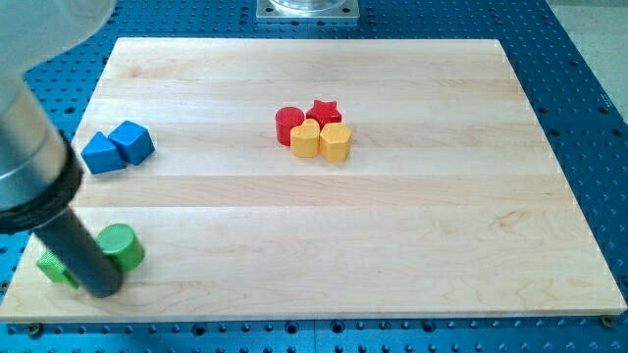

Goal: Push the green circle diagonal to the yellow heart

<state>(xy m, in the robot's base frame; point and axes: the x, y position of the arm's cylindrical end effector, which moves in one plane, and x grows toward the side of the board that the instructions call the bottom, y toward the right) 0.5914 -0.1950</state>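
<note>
The green circle (pixel 122 245) lies near the board's bottom left corner. My tip (pixel 104 288) stands just below and left of it, touching or nearly touching its side. A second green block (pixel 54 267), shape unclear, sits left of the rod and is partly hidden by it. The yellow heart (pixel 305 139) lies near the board's middle, far up and right of the green circle, packed against a yellow hexagon (pixel 336 142), a red circle (pixel 288 125) and a red star (pixel 324 112).
Two blue blocks (pixel 102 154) (pixel 132 142) lie side by side at the view's left, above the green circle. The wooden board (pixel 412 235) ends close below and left of my tip. The arm's wide grey body fills the top left corner.
</note>
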